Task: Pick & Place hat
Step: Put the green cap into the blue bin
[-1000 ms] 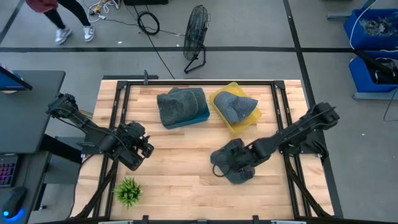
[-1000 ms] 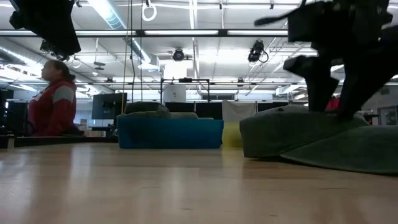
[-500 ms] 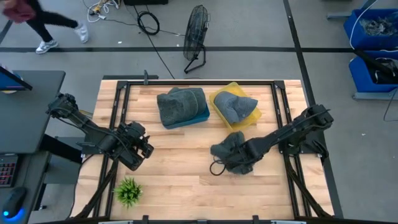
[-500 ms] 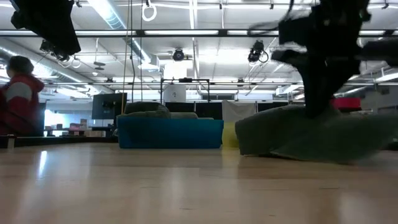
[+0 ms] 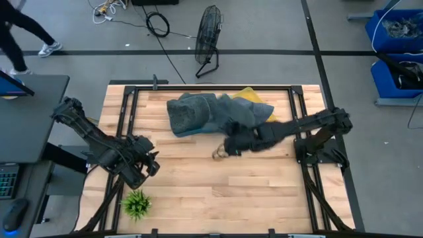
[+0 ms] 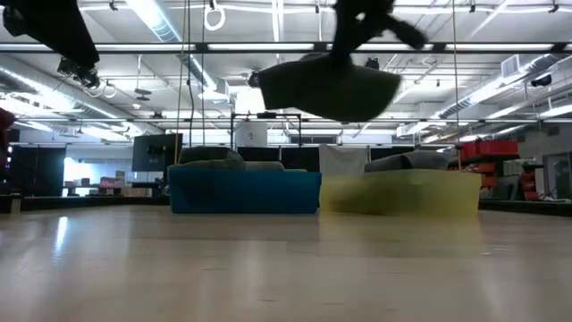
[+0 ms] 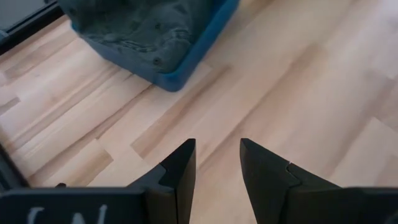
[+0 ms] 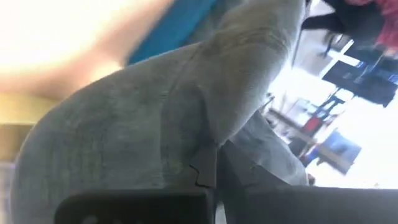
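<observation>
A dark grey hat (image 6: 331, 85) hangs high above the table, with my right gripper (image 8: 213, 177) shut on it. In the high view this hat (image 5: 228, 116) shows over the gap between the blue bin (image 5: 198, 130) and the yellow bin (image 5: 248, 91), and my right gripper (image 5: 231, 142) reaches in from the table's right. Each bin holds another grey hat. My left gripper (image 7: 214, 168) stands open over bare wood at the near left (image 5: 142, 170). My right gripper pinches a raised fold of the hat's grey cloth (image 8: 205, 143) between its two shut fingers. The low view shows the hat hanging below the gripper, lifted clear of the table. Which part of the hat the fold belongs to, I cannot tell.
The blue bin (image 6: 243, 190) and the yellow bin (image 6: 402, 192) stand side by side at the table's far edge. A small green plant (image 5: 135, 203) sits at the near left corner. Bare wood spreads across the middle and near right.
My right gripper has drawn the hat from the near right of the table toward the far edge and the bins. It has raised the hat from lying on the wood to hanging clear, well above the bins.
</observation>
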Robot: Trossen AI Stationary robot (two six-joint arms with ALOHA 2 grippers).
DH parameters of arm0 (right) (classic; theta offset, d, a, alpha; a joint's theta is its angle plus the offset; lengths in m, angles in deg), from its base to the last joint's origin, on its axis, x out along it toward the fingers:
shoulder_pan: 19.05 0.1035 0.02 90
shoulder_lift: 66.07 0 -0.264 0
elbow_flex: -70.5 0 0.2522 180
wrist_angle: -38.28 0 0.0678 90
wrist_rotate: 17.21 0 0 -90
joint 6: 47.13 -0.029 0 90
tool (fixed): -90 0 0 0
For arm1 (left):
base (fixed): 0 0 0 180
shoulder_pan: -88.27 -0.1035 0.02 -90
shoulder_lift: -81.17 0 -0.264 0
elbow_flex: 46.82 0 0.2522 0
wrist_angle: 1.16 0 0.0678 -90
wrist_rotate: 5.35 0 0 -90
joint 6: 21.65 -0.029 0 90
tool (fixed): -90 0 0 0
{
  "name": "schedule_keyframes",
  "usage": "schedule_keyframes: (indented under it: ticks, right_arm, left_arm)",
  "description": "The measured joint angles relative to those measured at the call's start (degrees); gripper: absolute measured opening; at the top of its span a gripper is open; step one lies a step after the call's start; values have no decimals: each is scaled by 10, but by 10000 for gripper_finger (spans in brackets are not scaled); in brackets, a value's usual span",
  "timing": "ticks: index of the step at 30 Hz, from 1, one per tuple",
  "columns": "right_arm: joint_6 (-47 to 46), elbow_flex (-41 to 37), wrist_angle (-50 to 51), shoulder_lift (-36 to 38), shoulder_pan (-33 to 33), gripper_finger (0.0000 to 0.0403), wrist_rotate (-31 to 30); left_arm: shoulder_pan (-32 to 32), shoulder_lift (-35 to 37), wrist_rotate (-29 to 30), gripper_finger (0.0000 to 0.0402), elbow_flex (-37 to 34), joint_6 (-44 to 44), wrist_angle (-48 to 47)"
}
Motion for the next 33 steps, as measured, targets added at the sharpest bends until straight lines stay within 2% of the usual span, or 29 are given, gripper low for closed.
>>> schedule_keyframes:
  ticks: [4, 5, 8, 12, 16, 23, 28, 33]
  right_arm:
    - [218, 0, -121, -1, -76, 2, 9]
    - [266, 0, -161, -1, -94, 2, 27]
    - [362, 0, -264, -1, -147, 1, 166]
    - [431, 0, -316, -20, -203, 1, 352]
    - [463, -1, -328, -73, -241, 0, 455]
    - [518, -1, -494, -185, -270, 0, 495]
    - [520, -1, -469, -242, -288, 1, 518]
    - [445, 1, -483, -262, -289, 33, 483]
  left_arm:
    - [30, 0, 5, 128, 0, 6, 2]
    - [36, 0, 9, 128, 0, 8, 2]
    - [51, 0, 27, 128, 0, 21, 2]
    - [61, 0, 39, 128, 0, 34, 3]
    - [64, 0, 41, 128, 0, 35, 4]
    - [63, 0, 42, 128, 0, 55, 6]
    - [63, 0, 41, 128, 0, 65, 6]
    - [63, 0, 41, 128, 0, 65, 6]
